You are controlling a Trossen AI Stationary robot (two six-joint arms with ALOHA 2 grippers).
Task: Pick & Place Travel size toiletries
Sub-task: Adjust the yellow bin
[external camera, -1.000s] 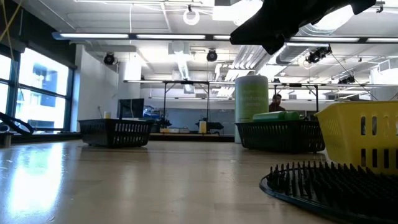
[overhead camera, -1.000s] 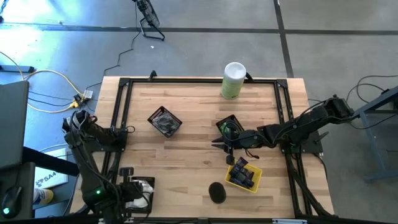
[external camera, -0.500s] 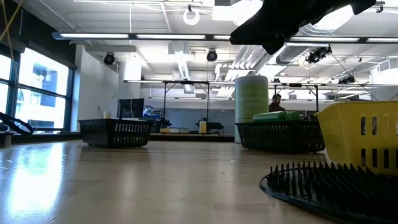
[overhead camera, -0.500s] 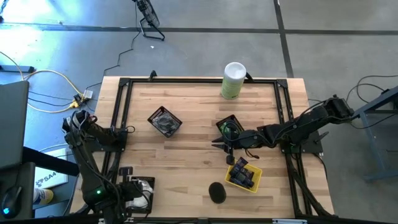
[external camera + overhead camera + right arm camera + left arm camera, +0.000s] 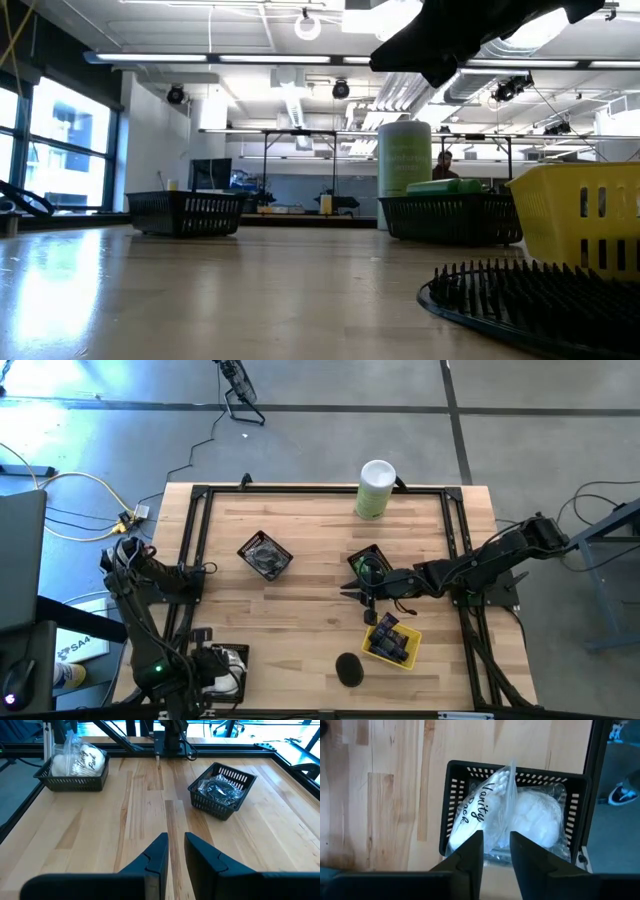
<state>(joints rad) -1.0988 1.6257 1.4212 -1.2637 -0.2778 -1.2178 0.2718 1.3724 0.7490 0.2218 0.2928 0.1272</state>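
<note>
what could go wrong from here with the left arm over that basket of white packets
The left end effector sits right above the vanity pack bag in the black basket, fingers a little apart with nothing between them. Reaching in could snag the bag and drag it out. That basket also stands at the table's corner, so a nudge might push it off. The right end effector hangs over bare wood, holding nothing.

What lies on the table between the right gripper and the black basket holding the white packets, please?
Only bare wooden table: in the right wrist view, nothing stands between the right gripper and that black basket with its white packets.
</note>
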